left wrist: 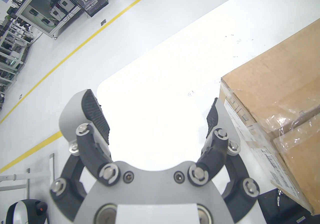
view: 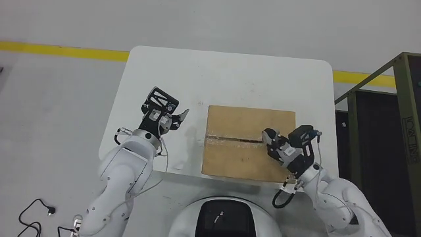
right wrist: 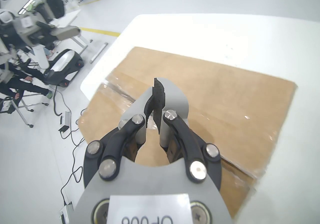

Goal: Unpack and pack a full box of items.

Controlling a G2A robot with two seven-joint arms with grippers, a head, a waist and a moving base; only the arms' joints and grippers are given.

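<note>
Your right gripper [right wrist: 157, 95] is clenched with nothing between its fingers, its tips poised above the tape seam [right wrist: 120, 90] of the closed cardboard box [right wrist: 212, 90], a little right of the seam's middle; whether they touch the tape cannot be told. That seam runs side to side across the lid, so its long axis leads from this gripper straight toward your left gripper [left wrist: 151, 105], which hangs spread wide and empty over the bare white table [view: 230, 72], just beside the box's left wall but apart from it. The box sits mid-table, toward the robot's edge. The right arm looks better placed to break the tape
</note>
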